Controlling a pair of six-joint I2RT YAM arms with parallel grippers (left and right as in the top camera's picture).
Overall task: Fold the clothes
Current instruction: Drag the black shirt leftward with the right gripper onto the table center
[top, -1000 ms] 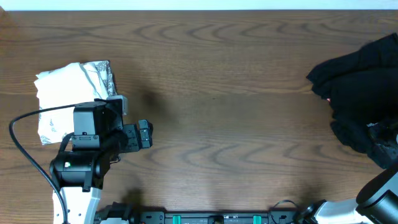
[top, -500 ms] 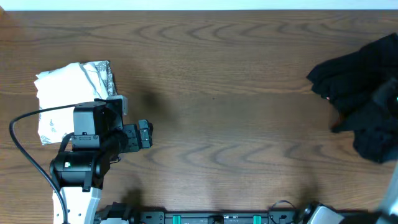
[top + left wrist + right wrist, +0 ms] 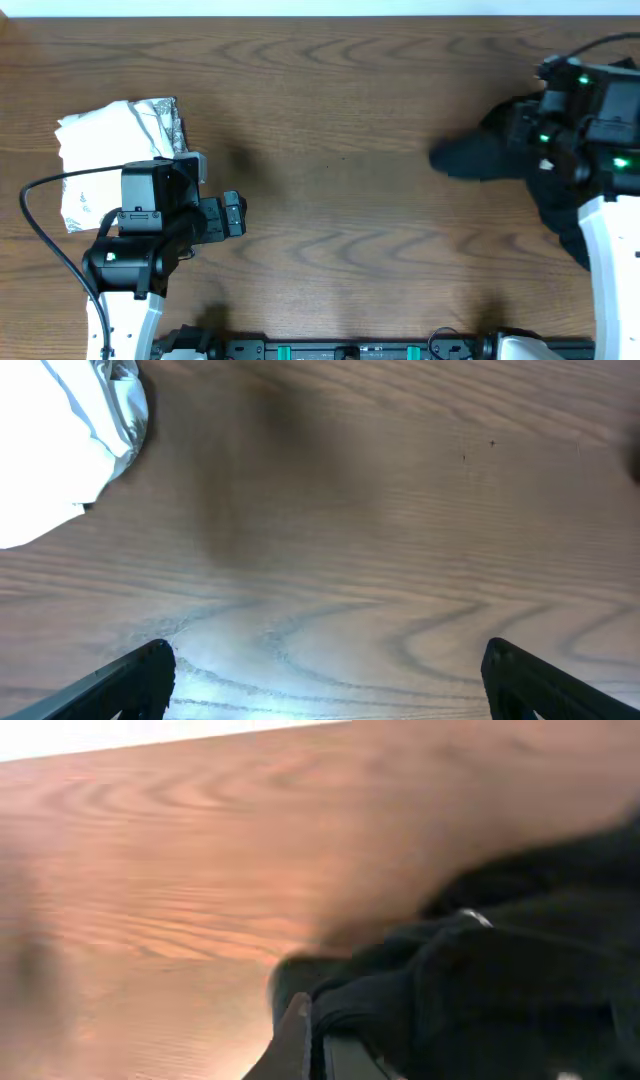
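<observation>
**Right arm pinches the black heap at the right edge; left arm stands idle**

- Table [image 3: 340,110]: dark wood-grain top, smooth, with a faint sheen.
- Black clothes [image 3: 470,160]: a soft, matte, crumpled heap at the table's right edge. One lobe is drawn out toward the middle.
- White garment [image 3: 100,150]: a compact, roughly squared bundle near the left edge, with grey print on one side.
- Right gripper [image 3: 318,1045]: jaws closed tight on a bunched fold of the black clothes.
- Left gripper [image 3: 320,685]: jaws spread wide and empty, over bare table just beside the white garment.

Risks, as I judge them:
- The pinch may take several layers, so the whole heap drags instead of one piece separating.
- The limp fabric may slip from the narrow grip.
- The heap may slide off the right edge.
</observation>
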